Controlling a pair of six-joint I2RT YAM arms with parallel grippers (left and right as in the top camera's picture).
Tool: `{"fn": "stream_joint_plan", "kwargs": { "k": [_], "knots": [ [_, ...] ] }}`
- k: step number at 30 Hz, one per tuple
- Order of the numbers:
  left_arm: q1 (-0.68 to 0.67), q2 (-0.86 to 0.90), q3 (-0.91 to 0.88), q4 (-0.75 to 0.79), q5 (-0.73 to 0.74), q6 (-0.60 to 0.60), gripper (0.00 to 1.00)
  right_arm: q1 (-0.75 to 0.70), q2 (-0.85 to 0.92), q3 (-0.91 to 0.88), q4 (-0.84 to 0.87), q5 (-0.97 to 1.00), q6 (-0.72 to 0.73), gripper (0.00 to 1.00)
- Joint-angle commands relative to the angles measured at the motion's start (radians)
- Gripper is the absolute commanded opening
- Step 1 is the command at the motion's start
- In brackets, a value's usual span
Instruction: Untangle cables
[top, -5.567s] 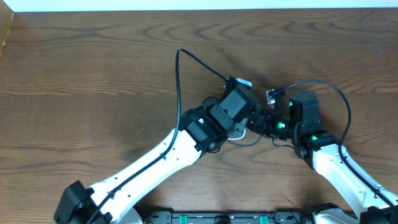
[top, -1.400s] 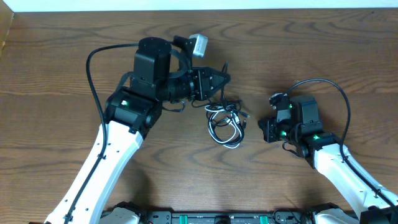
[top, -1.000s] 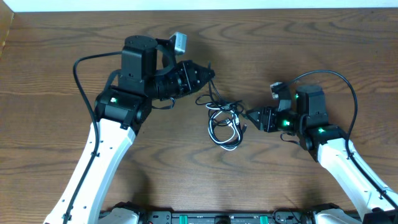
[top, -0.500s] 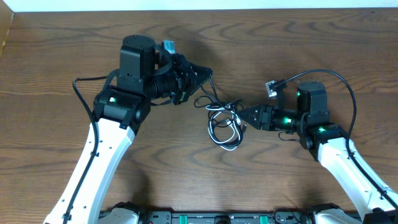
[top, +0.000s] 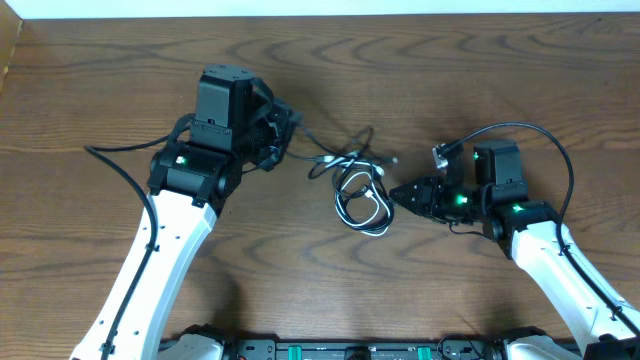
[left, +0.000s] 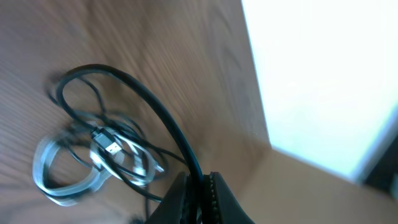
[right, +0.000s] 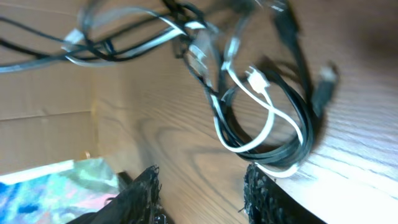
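The left gripper (top: 288, 128) has drawn back left of the cables (top: 360, 195), pinching one black strand (left: 163, 118). The right gripper (top: 396, 193) is level and half-open just right of them, holding nothing. There is one white cable (right: 272, 121); the black ones are too tangled to count.

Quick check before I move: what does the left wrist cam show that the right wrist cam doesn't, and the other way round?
Left wrist only: the left gripper shut on a black cable, which arcs away from the fingers toward the tangle.
Right wrist only: the right gripper with its fingers apart and nothing between them, and the white cable looped close ahead.
Both: the cable bundle lying knotted on the wooden table.
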Motion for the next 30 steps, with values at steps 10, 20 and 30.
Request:
{"fn": "stream_joint_plan", "kwargs": {
  "k": [10,20,30],
  "knots": [
    [0.005,-0.005,0.016,-0.210,-0.367,-0.005,0.08,0.002,-0.011,0.016,-0.060,0.232,-0.031,0.20],
    [0.008,-0.005,0.016,-0.407,-0.611,-0.006,0.08,0.137,-0.008,0.016,0.042,0.316,-0.031,0.05],
    [0.087,-0.005,0.016,-0.502,-0.610,-0.005,0.08,0.328,0.134,0.016,0.225,0.385,0.069,0.05]
  ]
}}
